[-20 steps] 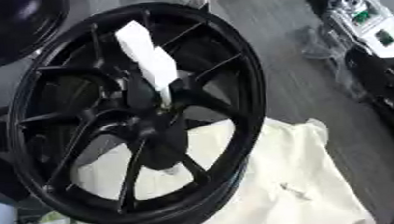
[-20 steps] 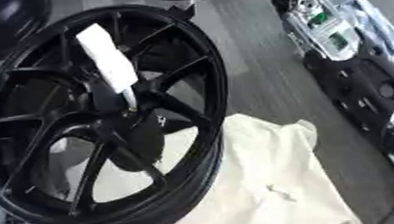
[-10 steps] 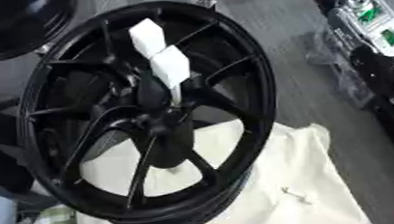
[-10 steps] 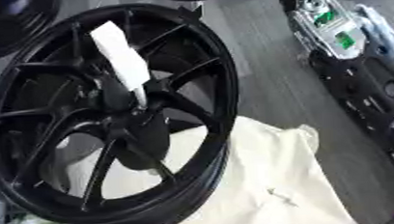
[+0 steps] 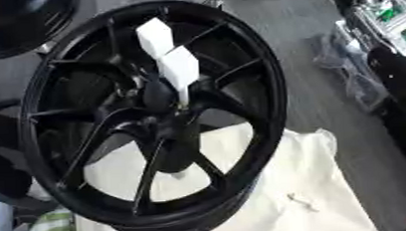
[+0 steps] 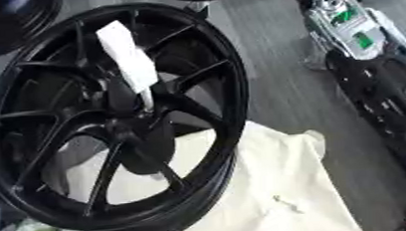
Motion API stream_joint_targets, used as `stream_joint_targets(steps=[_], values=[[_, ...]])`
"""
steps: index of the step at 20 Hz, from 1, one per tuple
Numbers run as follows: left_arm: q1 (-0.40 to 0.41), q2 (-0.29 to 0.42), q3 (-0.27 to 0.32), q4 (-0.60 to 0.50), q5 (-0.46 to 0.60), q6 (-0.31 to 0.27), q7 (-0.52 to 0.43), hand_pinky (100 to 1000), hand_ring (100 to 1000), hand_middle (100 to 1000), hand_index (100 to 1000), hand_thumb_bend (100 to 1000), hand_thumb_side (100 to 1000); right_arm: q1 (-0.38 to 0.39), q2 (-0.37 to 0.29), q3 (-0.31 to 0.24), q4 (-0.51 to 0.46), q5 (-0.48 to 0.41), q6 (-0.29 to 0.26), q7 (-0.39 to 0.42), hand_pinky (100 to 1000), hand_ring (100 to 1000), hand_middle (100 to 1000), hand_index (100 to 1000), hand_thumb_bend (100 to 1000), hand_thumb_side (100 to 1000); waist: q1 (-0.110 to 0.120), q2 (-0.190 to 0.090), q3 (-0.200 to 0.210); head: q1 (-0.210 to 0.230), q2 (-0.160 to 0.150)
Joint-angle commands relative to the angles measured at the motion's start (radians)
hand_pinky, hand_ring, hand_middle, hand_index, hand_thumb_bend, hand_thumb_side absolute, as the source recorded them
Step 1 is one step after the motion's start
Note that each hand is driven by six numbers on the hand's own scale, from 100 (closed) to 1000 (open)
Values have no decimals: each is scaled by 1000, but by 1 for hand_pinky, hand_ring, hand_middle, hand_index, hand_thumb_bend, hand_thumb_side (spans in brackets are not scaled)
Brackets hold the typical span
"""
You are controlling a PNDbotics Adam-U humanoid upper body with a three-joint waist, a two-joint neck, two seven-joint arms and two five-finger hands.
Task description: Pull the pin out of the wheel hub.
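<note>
The pin (image 5: 181, 99) is a thin pale shaft standing just right of the centre of the wheel hub (image 5: 159, 121), just left of the middle of the frame, its lower end meeting the hub and its upper end joined to a white blocky handle (image 5: 179, 69); a second white block (image 5: 154, 38) sits above and slightly left of it, the two forming an angled piece that leans toward the upper left. The hub belongs to a glossy black alloy wheel (image 5: 266, 84) with thin spokes, tilted and filling most of the left and centre of the frame. Under its lower right part lies a cream cloth (image 5: 288, 183), with a small pale object (image 5: 300, 201) resting on it toward the lower right. Another black wheel (image 5: 19, 22) shows in the upper left corner. At the right edge stands silver equipment with green parts (image 6: 352, 27). Neither of the robot's hands is visible, so whether the fingers are open or closed cannot be told.
</note>
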Motion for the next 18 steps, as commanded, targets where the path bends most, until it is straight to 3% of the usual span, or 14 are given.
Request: stream_joint_targets(steps=[1, 5, 7, 8, 10, 11, 15, 18], values=[[50, 19, 48, -33, 13, -33, 21, 935, 813, 758, 886, 517, 558, -19, -23, -10, -23, -4, 1, 0, 732, 638, 677, 772, 447, 451, -2, -18, -6, 12, -2], [137, 2, 78, -97, 35, -36, 63, 923, 806, 755, 876, 442, 609, -27, -15, -4, -23, -3, 3, 5, 732, 638, 677, 772, 447, 451, 0, -20, -20, 23, -2], [144, -4, 83, -113, 53, -20, 91, 905, 792, 747, 866, 260, 633, -28, -14, -3, -23, -2, 4, 5, 732, 638, 677, 772, 446, 450, 1, -21, -23, 25, -2], [143, -8, 85, -119, 66, -9, 115, 890, 778, 740, 861, 198, 691, -29, -13, -3, -23, -1, 4, 5, 732, 638, 677, 772, 445, 451, 1, -22, -24, 25, -2], [135, -21, 90, -136, 119, 5, 191, 853, 750, 723, 847, 140, 792, -29, -12, -3, -24, -2, 4, 5, 732, 638, 677, 772, 446, 450, 1, -22, -25, 26, -2], [127, -30, 92, -148, 162, 0, 247, 837, 736, 711, 831, 104, 794, -30, -12, -3, -24, -2, 4, 5, 732, 638, 677, 772, 446, 450, 1, -23, -26, 27, -2], [110, -50, 72, -182, 316, -49, 450, 791, 701, 697, 793, 100, 819, -33, -8, -2, -26, -2, 3, 5, 732, 638, 677, 771, 451, 445, 1, -24, -30, 32, -2], [51, -118, 47, -219, 459, -147, 605, 786, 738, 783, 816, 100, 837, -40, 1, -1, -33, 2, 1, 5, 732, 638, 677, 771, 456, 440, -3, -24, -38, 45, -2]])
